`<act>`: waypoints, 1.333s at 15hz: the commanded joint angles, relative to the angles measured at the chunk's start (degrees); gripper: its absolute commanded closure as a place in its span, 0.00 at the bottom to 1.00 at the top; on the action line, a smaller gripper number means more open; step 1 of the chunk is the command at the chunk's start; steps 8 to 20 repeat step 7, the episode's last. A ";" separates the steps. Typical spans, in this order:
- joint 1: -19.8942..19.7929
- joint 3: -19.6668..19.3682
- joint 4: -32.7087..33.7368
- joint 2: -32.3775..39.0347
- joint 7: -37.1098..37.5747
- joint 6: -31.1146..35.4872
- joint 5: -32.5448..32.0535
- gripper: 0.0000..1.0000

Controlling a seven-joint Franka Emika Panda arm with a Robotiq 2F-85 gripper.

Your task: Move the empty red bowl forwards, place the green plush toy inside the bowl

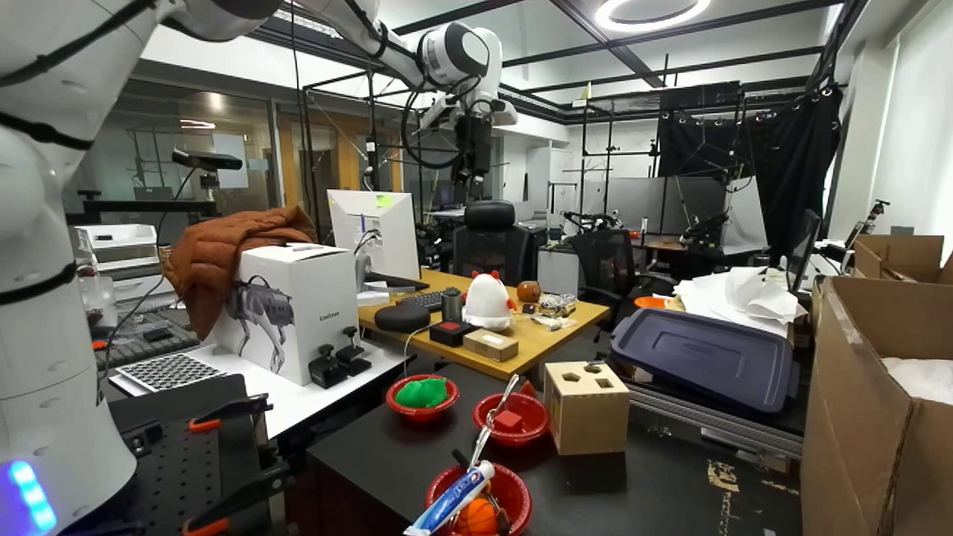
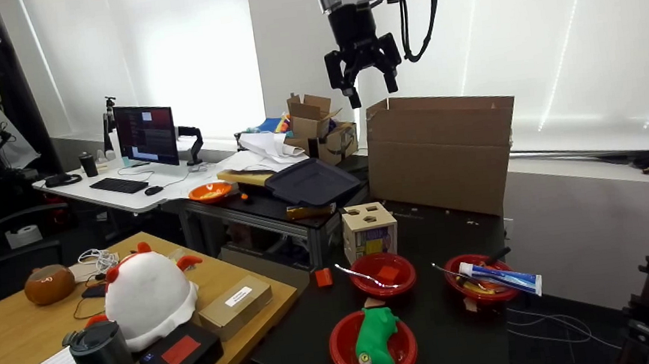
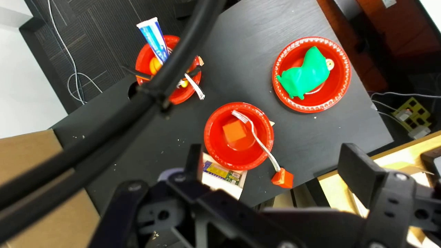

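Below the gripper (image 2: 373, 96): red bowl (image 3: 331, 91) containing green plush toy (image 3: 305, 75); second bowl (image 3: 219, 146) containing red block (image 3: 235, 131). Arm (image 1: 450, 56) extended high, jaws spread wide.

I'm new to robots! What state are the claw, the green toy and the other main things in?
Black two-fingered gripper: open, holding nothing
Round red plastic bowl: upright, occupied
Green plush toy: lying in that bowl
Shiny silver fork: leaning over the rim of another red bowl
Pale wooden cube: top holes uncovered
Brown cardboard box: open on top
Black rectangular computer monitor: screen lit
White ring ceiling light: lit
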 commanded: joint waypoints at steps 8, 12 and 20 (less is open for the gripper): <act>0.04 -0.20 0.23 0.02 -0.01 -0.13 0.17 0.00; 0.04 -0.20 0.23 0.02 -0.01 -0.13 0.17 0.00; 0.04 -0.20 0.23 0.02 -0.01 -0.13 0.17 0.00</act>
